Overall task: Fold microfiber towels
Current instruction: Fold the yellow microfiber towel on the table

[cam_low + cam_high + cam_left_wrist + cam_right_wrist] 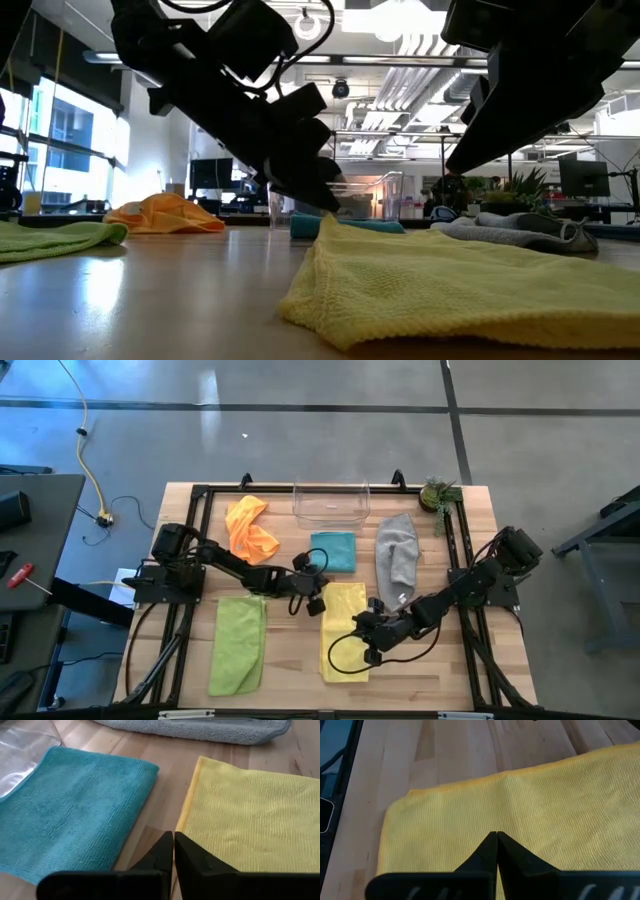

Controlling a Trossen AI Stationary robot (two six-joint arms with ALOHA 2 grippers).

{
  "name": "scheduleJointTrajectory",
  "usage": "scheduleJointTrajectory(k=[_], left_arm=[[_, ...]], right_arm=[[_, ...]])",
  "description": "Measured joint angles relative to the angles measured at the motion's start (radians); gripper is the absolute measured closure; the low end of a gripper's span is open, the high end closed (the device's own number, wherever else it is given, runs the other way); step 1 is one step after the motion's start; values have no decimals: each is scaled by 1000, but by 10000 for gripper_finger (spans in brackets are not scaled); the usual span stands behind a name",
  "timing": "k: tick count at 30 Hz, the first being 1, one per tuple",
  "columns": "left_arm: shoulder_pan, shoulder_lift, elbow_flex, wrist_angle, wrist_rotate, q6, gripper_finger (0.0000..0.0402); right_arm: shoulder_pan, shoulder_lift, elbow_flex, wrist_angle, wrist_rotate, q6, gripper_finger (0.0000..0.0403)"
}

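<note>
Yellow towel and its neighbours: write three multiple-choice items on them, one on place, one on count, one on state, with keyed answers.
1. Where does the teal towel lie?
A. Just in front of the clear plastic bin
B. On the lime green towel
C. Inside the bin

2. How many towels are on the table?
A. Three
B. Five
C. Seven

3. How do the left hand's fingers stand?
A. Wide open
B. Shut at the yellow towel's edge
C. Shut on the grey towel

Answers:
1. A, since the high view shows it flat on the wood beside the bin's near wall.
2. B, counting orange, teal, grey, yellow and lime green.
3. B, as the left wrist view shows the fingertips together at the yellow hem.
</note>
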State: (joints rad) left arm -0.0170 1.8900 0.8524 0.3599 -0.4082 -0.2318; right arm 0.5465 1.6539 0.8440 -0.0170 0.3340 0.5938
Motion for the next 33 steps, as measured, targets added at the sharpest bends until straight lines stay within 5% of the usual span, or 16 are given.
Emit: scheduleJointTrajectory(k=[8,22,33], left_arm=[[0,-3,0,-14,42,-105,388],[-2,-94,0,-199,130,-276,243],[25,-18,0,-53,123,-282,232]], right_arm=[[0,0,0,-1,0,0,402],[0,0,0,-1,0,-11,402],[0,0,0,5,10,-19,402]])
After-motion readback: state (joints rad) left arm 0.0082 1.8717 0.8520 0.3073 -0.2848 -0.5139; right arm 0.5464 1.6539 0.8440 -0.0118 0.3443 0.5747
